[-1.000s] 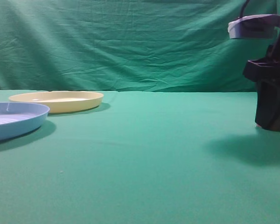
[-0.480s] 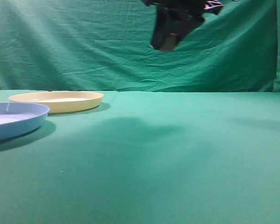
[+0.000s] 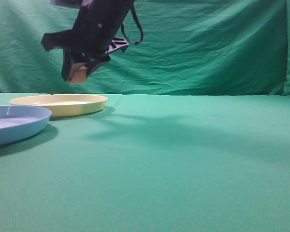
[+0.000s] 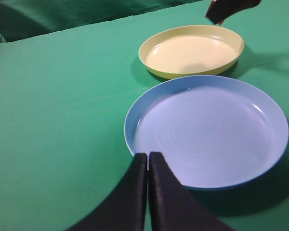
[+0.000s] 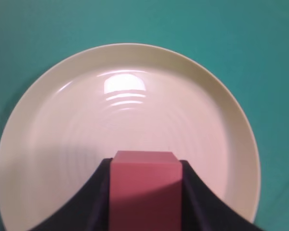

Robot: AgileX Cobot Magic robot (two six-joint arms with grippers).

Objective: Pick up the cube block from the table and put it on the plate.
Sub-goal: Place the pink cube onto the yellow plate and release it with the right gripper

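Observation:
My right gripper (image 3: 79, 73) is shut on the pinkish-red cube block (image 5: 143, 185) and holds it in the air above the cream-yellow plate (image 3: 63, 108). In the right wrist view the plate (image 5: 62, 120) fills the frame under the block. In the exterior view the cube block (image 3: 79, 75) shows between the jaws, well above the plate's rim. My left gripper (image 4: 148, 159) is shut and empty, at the near rim of the light blue plate (image 4: 207, 130). The cream-yellow plate (image 4: 192, 50) lies beyond it, with the right gripper (image 4: 224, 9) over its far edge.
The light blue plate (image 3: 14, 126) lies at the left edge of the green table (image 3: 183, 159), just in front of the cream-yellow one. A wrinkled green backdrop (image 3: 208, 48) hangs behind the table.
My right arm has swung from the far right across the table to the left, carrying the cube block, and now hangs over the cream-yellow plate.

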